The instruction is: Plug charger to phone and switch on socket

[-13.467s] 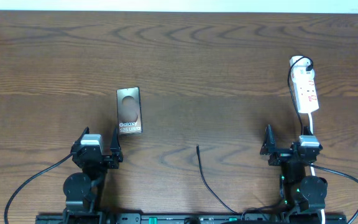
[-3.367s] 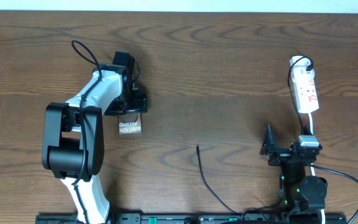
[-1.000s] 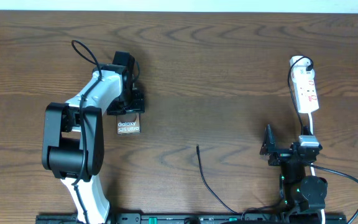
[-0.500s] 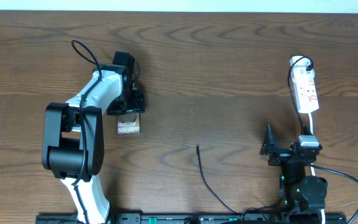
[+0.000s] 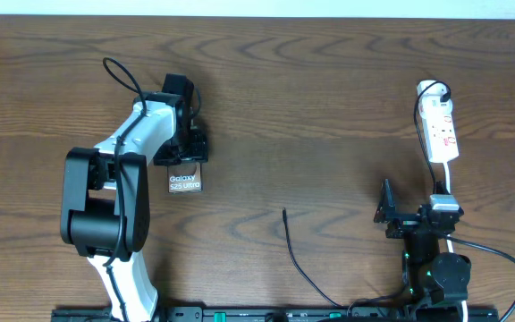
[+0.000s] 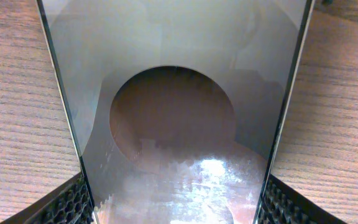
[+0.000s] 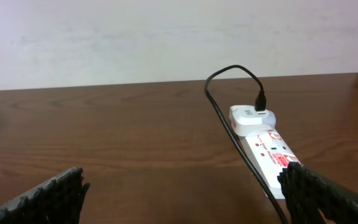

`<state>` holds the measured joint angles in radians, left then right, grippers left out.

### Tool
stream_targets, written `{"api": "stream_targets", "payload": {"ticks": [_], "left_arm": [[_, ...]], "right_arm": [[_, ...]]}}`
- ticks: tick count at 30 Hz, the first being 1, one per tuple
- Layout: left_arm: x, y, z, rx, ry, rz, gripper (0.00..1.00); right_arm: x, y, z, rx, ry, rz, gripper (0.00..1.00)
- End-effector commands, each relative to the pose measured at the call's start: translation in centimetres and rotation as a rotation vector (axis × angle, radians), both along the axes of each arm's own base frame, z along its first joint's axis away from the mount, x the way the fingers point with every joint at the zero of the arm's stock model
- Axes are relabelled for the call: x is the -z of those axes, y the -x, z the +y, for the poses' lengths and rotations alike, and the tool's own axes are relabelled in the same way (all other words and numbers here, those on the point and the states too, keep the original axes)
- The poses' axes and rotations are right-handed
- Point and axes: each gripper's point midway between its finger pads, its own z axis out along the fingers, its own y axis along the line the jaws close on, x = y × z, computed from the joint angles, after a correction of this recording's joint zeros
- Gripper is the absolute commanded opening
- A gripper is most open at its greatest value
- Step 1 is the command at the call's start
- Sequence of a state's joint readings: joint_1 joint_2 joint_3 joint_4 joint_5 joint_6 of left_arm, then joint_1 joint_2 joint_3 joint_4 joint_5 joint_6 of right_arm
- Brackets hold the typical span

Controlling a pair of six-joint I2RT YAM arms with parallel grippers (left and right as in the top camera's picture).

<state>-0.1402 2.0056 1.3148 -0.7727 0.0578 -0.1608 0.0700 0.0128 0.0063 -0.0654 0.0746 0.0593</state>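
Matt brown wood-grain worktop [image 5: 329, 89], phone [image 6: 179, 124] with glossy reflective glass face, socket [image 5: 441, 134] of smooth white plastic with slight sheen, charger [image 5: 286, 228] in smooth black sheathing

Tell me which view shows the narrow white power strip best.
The right wrist view: the narrow white power strip lies close, with its red markings and a white adapter plugged in. Overhead shows it whole but small. The left wrist view misses it, filled by the flat brown-screened phone.
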Motion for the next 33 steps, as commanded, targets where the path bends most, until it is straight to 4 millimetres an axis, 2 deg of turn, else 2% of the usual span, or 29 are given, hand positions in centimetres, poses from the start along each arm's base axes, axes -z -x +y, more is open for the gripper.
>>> {"api": "stream_targets", "payload": {"ticks": [1, 7, 12, 23, 29, 33], "left_arm": [[0.6, 0.8, 0.0, -0.008, -0.001, 0.023, 0.07], [0.4, 0.4, 0.0, -0.008, 0.0, 0.014, 0.07], [-0.9, -0.9, -0.2, -0.008, 0.007, -0.03, 0.07], [-7.1, -3.7, -0.6, -0.008, 0.03, -0.189, 0.07], [-10.0, -3.5, -0.6, -0.008, 0.04, -0.25, 0.08], [-11.2, -2.9, -0.5, -0.022, 0.043, -0.258, 0.07]], "right_arm": [[0.1, 0.0, 0.2, -0.012, 0.012, 0.004, 0.99], [0.1, 0.0, 0.2, -0.012, 0.012, 0.004, 0.99], [0.1, 0.0, 0.2, -0.012, 0.012, 0.004, 0.99], [0.1, 0.0, 0.2, -0.012, 0.012, 0.004, 0.99], [0.1, 0.0, 0.2, -0.012, 0.012, 0.004, 1.0], [0.1, 0.0, 0.2, -0.012, 0.012, 0.004, 0.99]]}}
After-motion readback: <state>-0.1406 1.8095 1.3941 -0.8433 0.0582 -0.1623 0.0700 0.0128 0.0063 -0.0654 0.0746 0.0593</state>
